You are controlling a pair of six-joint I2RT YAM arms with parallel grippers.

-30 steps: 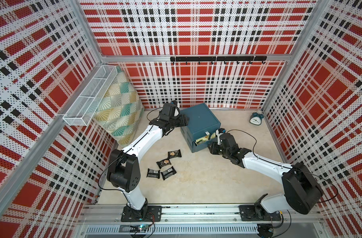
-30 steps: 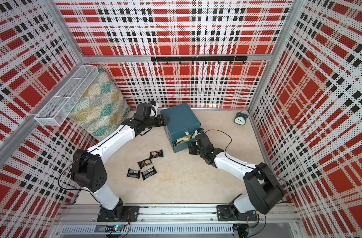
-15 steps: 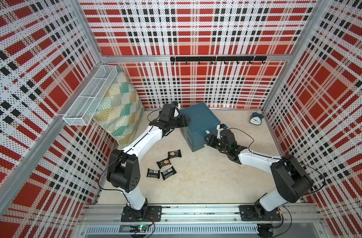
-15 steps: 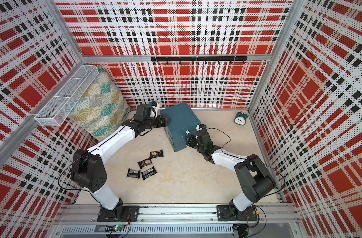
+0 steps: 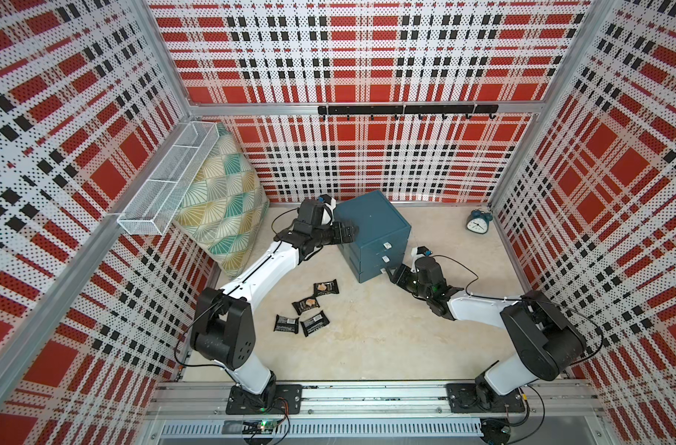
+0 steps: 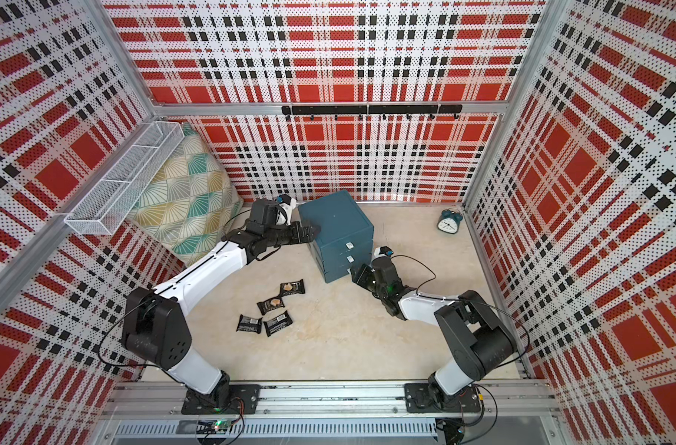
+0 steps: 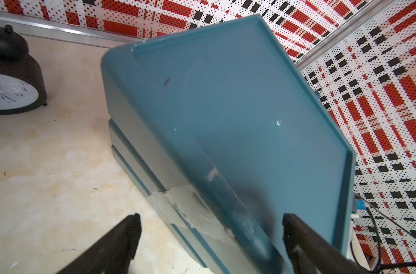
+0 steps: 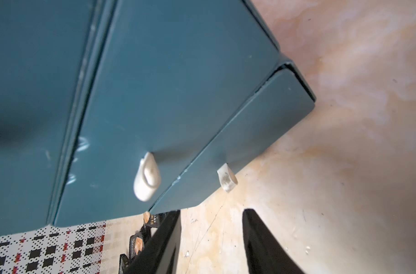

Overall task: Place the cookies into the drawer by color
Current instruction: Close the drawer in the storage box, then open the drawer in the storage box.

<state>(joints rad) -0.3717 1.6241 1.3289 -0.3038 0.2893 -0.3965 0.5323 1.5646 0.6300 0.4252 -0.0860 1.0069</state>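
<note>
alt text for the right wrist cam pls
Close-up of a teal drawer cabinet with two white tab handles, seen from behind the right claw. Its two black fingers stand apart and empty near the bottom drawer's handle. Black cookie packets lie on the beige table beyond.

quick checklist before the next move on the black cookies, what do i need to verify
1. Right gripper empty: ok, jaws apart, nothing between them.
2. Bottom handle between its jaws: not ok, the tab lies ahead of the fingertips.
3. A drawer open on the drawer cabinet: not ok, all three fronts look shut.
4. Left gripper bracing the cabinet: cannot tell, jaws wide open astride a top edge, contact unclear.
5. Black cookies within reach: ok, four lie loose in the open, clear of the cabinet.
6. Which drawer takes black: cannot tell, contents hidden.
</note>
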